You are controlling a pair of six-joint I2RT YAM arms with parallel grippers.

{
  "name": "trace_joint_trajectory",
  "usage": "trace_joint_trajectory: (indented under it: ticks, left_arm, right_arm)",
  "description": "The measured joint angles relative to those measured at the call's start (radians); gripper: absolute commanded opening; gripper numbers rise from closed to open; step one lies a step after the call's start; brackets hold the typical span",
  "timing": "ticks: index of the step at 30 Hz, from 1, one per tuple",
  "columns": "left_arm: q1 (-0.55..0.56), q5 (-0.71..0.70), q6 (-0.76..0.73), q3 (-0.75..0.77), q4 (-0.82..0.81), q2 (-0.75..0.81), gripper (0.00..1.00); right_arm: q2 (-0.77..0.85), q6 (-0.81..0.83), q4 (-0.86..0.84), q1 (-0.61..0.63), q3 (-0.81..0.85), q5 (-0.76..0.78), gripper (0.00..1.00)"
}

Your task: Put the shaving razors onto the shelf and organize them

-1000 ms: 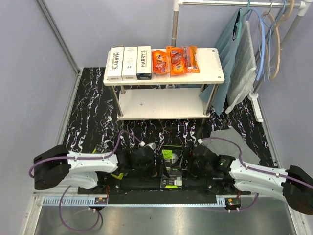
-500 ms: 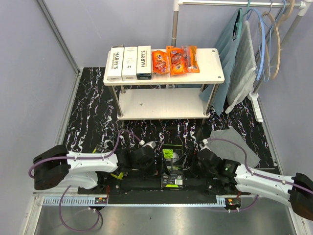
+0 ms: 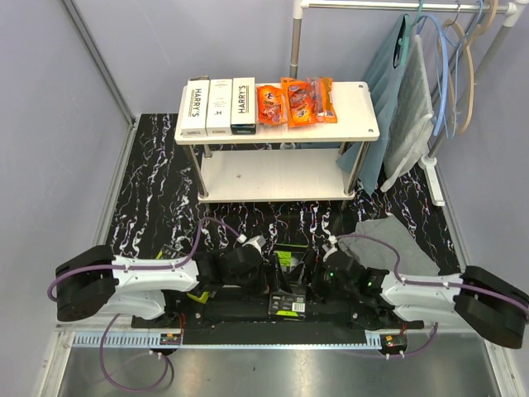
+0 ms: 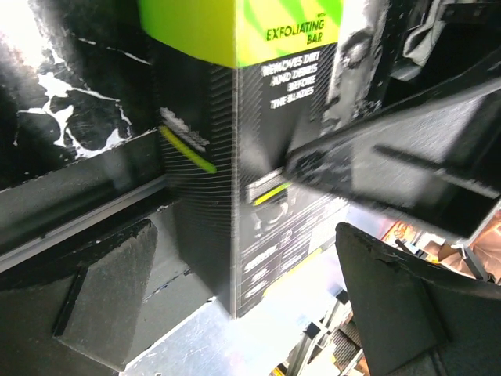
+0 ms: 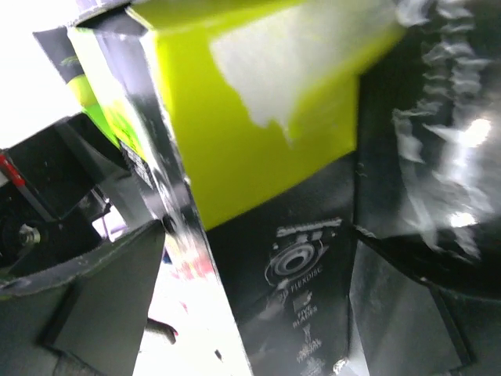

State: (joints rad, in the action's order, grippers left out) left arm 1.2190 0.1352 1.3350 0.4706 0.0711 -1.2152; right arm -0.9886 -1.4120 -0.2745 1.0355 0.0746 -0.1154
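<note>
1. Left claw [image 3: 260, 279]: black and blocky, released. Its matte wedge-shaped fingers [image 4: 102, 301] stand wide apart with the pack between them.
2. Black-and-lime pack [image 3: 289, 285]: a glossy rectangular carton resting at the near edge of the bench [image 3: 149, 207], between the two claws. Both wrist views resolve some of its print ("EXFOLIATING BAR" in the left one). The right wrist view shows a lime panel under glare.
3. Right claw [image 3: 312, 281]: also released, with its fingers [image 5: 94, 305] straddling the same pack. Whether they touch it cannot be told.
4. Shelf [image 3: 357, 112]: two cream boards on shiny round legs, seen only from above. The top board carries three long white boxes [image 3: 219, 106] at left and three crinkly orange packs [image 3: 297, 102] just beside them.
5. Surroundings: the bench is black with white marble veining. A grey cloth [image 3: 388, 236] lies right of the shelf's foot. A clothes rail [image 3: 388, 7] with hangers holds garments just beside the shelf's right end.
</note>
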Motion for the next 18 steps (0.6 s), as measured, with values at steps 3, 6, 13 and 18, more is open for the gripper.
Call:
trace_joint_trajectory:
  ticks: [3,6,13,18]
  left_arm:
    - [0.0,0.003,-0.001,0.0,-0.014,-0.003,0.99]
    - [-0.001,-0.002,-0.012,0.0,0.012,0.002,0.99]
    - [-0.001,-0.124,-0.064,0.013,0.192,0.248,0.99]
    - [-0.001,-0.214,-0.104,0.05,0.325,0.431,0.99]
  right_arm:
    - [-0.105,0.003,-0.124,0.008,0.003,-0.033,0.74]
    - [-0.19,0.019,-0.227,0.01,0.0,-0.042,0.58]
    - [-0.204,0.077,-0.262,0.01,0.042,-0.021,0.36]
    - [-0.003,0.132,0.019,0.01,0.113,0.048,0.34]
